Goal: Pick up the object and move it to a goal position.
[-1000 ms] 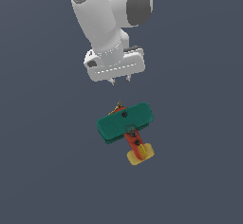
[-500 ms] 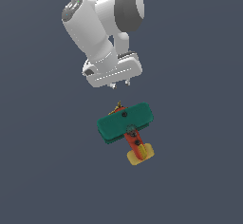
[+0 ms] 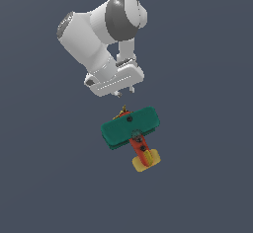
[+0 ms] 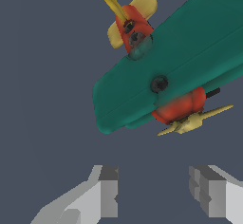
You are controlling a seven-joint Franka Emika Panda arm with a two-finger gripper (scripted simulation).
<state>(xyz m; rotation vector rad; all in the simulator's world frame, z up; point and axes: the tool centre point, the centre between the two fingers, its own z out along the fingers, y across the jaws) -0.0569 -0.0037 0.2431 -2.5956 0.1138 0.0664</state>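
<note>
Here we see the small toy biplane with teal-green wings, a red-orange body and yellow tail fins (image 3: 131, 131) lying on the flat dark grey-blue surface (image 3: 207, 177), its upper wing facing up and its tail pointing toward the bottom of the exterior view. The white arm's end effector (image 3: 120, 93) hangs above it, just beyond the nose end, and we see clear air between the two. In the wrist view the pale grey fingers (image 4: 107, 194) stand well apart with nothing between them, and the biplane (image 4: 171, 71) sits ahead of them, untouched. We can pick out its yellowish propeller (image 4: 192, 121) at the nose, a round dark stud on the top wing and the yellow fins at the far end
</note>
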